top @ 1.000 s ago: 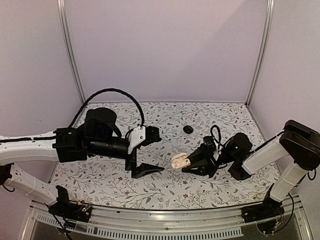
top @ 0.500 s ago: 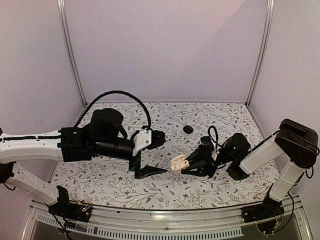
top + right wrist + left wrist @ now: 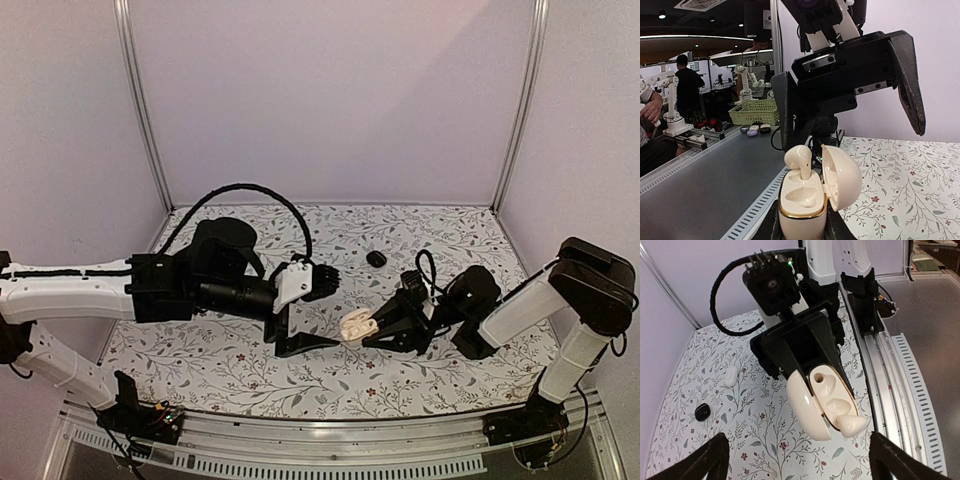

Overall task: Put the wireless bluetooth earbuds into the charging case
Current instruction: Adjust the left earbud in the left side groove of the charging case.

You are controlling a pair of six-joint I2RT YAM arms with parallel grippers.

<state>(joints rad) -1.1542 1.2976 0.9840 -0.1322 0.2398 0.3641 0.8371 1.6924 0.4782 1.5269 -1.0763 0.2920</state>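
Note:
My right gripper is shut on the base of a cream charging case and holds it above the table with its lid open. In the right wrist view the case stands upright and one cream earbud sticks up from the far slot, its stem in; the near slot is empty. My left gripper is open just left of the case, its fingers spread wide facing it. In the left wrist view the case hangs between and beyond the open fingertips. A second white earbud lies loose on the table.
A small black item lies on the flowered tabletop behind the case, also in the left wrist view. A tiny whitish piece lies near my left fingertips. A metal rail runs along the near table edge.
My left arm has reached to the right, bringing its open gripper closer to the case. The right gripper with the case has hardly moved.

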